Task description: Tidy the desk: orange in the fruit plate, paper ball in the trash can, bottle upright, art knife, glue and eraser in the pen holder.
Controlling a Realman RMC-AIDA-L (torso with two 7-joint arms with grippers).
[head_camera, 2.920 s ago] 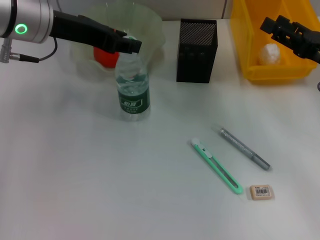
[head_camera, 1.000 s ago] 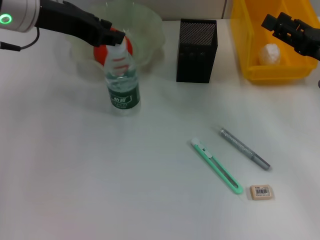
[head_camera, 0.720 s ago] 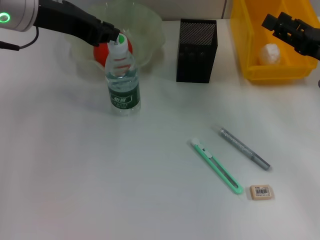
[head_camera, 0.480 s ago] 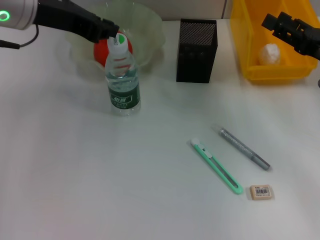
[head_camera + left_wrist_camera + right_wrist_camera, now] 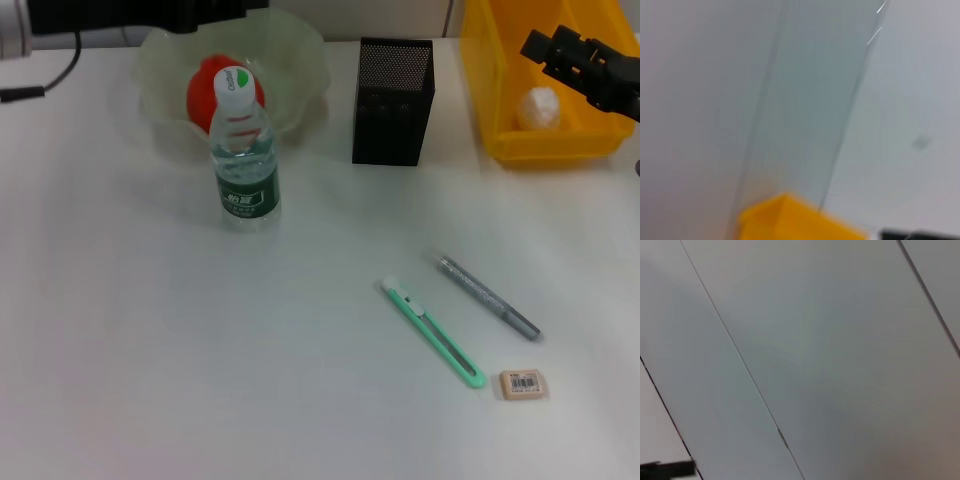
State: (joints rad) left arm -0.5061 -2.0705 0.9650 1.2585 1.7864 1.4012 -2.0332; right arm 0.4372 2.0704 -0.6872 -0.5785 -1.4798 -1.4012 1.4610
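Lifted off the bottle [image 5: 243, 150] since earlier, the left gripper [image 5: 215, 12] is above the fruit plate [image 5: 300, 60]; it is partly open. Away from the bottle lie the eraser [image 5: 522, 384], art knife [image 5: 433, 332] and glue [image 5: 487, 297]. Behind the bottle, the orange [image 5: 205, 90] sits in the plate. The right gripper [image 5: 545, 45] hovers over the trash can [image 5: 500, 90]; it is open.

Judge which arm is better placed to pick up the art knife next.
Probably the right. The art knife lies on the robot's right half of the desk, and the right hand hovers over the yellow bin on that side; the left arm sits at the far-left edge.
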